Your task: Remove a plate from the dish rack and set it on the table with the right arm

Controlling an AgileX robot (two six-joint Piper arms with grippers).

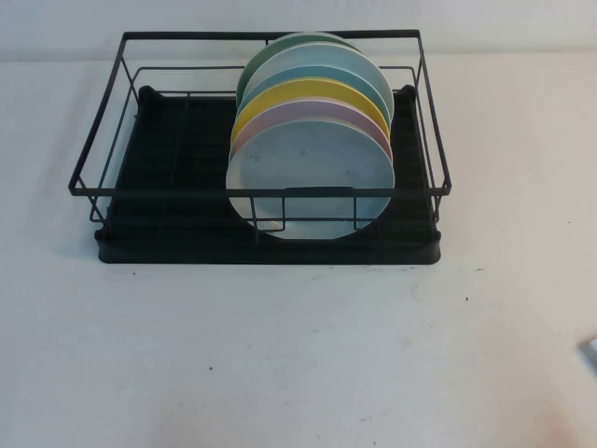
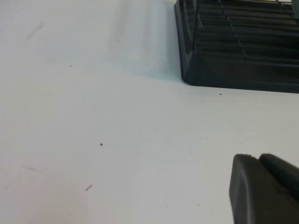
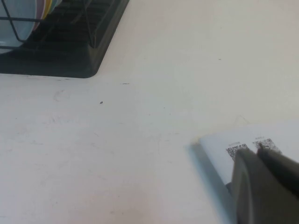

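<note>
The bench is bare white across the lower half of the high view, with a few tiny dark specks. At the lower right edge of that view a small pale grey corner of a sheet just enters the frame.

Neither arm shows in the high view. The left end effector appears only in the left wrist view, as a dark block in the lower right corner of the frame, low over bare bench, with a corner of the rack's tray in the upper right; it is closed. The right end effector likewise fills the lower right corner of the right wrist view, above a white sheet printed with small square codes lying flat on the bench; it is closed too.

Further back, in the middle of the high view, stands the dish rack, black wire over a black drip tray. Its left half holds nothing. In its right half six plates stand on edge, packed face to back. The nearest is the pale grey-blue plate, leaning against the front wires. Behind it come a pink-lavender plate, a yellow plate, two light-blue plates and a green plate.
</note>
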